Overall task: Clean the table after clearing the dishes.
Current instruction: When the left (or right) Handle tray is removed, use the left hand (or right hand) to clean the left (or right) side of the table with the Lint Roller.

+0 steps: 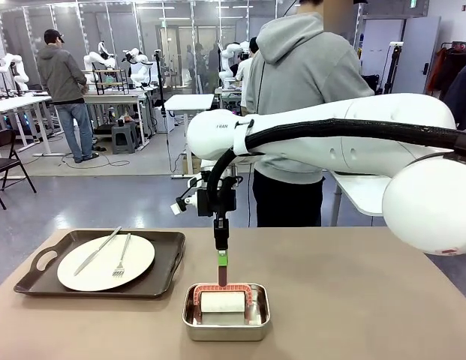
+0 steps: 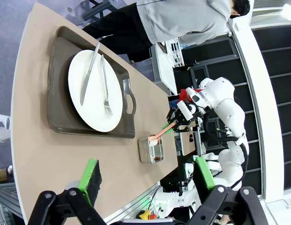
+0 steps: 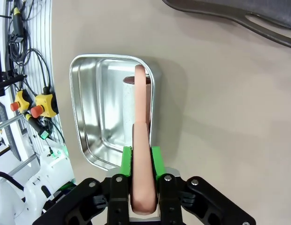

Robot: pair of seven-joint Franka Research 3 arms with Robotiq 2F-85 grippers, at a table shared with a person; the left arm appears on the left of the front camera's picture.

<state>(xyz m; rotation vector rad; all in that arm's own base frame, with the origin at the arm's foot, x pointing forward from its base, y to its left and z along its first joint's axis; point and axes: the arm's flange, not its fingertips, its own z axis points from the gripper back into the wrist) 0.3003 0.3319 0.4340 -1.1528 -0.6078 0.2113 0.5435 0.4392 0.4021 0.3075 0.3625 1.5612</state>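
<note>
Small steel pan (image 1: 225,321) holding white roller (image 1: 222,302), your right gripper (image 3: 141,157) clamped on its pink handle (image 3: 140,136), left gripper (image 2: 147,174) spread open.

The left end effector (image 2: 146,172) hangs open above the table (image 2: 33,140), beyond it a plate (image 2: 91,112) on a tray (image 2: 58,93).

Tray (image 1: 169,259): on worktop (image 1: 353,300), at pan's 10 o'clock.
Plate (image 1: 142,251): on tray.
Knife (image 1: 97,250), fork (image 1: 121,259): on plate, knife at fork's 9 o'clock.
Pan (image 1: 225,334): worktop's 6 o'clock, near edge.
Roller (image 1: 222,301): in pan, handle up in right pincer (image 1: 222,261).
Person (image 1: 308,90): 12 o'clock, behind worktop.
</note>
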